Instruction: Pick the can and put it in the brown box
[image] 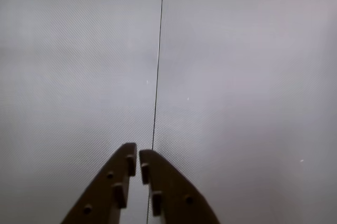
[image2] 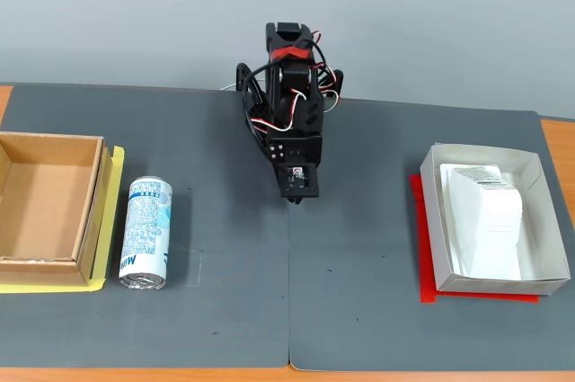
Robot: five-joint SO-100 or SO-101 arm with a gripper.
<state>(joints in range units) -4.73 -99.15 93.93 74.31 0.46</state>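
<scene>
The can, white with light-blue print and silver ends, lies on its side on the dark mat, just right of the brown box. That box is an empty shallow cardboard tray at the left edge of the fixed view. The arm is folded at the mat's centre, and its gripper points down at the mat, well to the right of the can. In the wrist view the gripper is shut with nothing between its brown fingers, over bare mat beside the seam. Neither can nor box shows in the wrist view.
A white-grey paper tray holding a white packet sits on a red sheet at the right. A yellow sheet lies under the brown box. Orange table edge runs along the front and sides of the mat.
</scene>
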